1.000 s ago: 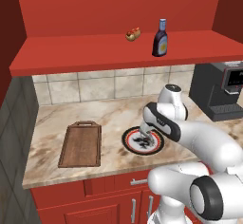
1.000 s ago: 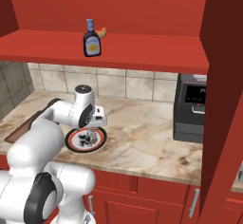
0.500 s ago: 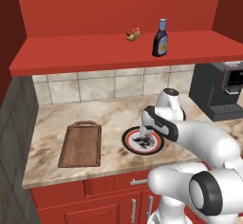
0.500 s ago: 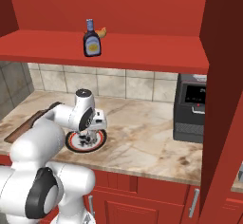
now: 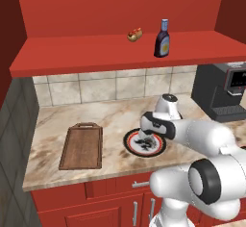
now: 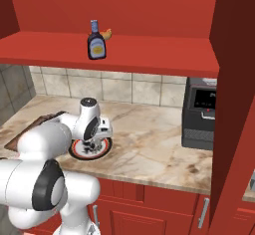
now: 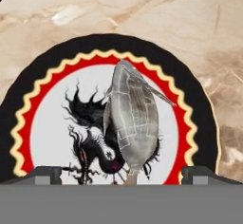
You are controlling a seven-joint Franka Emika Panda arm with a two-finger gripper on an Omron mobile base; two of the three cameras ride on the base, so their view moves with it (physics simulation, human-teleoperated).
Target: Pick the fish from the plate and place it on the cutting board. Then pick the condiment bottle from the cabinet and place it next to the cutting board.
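Over the plate (image 7: 199,109), hand (image 7: 121,174) lower than before, fingers wide either side of the fish (image 7: 133,118).

A hot dog (image 5: 134,34) lies on the red shelf; a black coffee machine (image 5: 225,91) stands on the marble counter (image 5: 110,115) against the tiled wall (image 5: 96,87).

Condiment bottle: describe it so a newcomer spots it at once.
On the red cabinet shelf above the counter stand two small things. The condiment bottle is the upright dark one with a narrow neck and light blue cap; its neighbour, a hot dog, is yellow-and-red and low.
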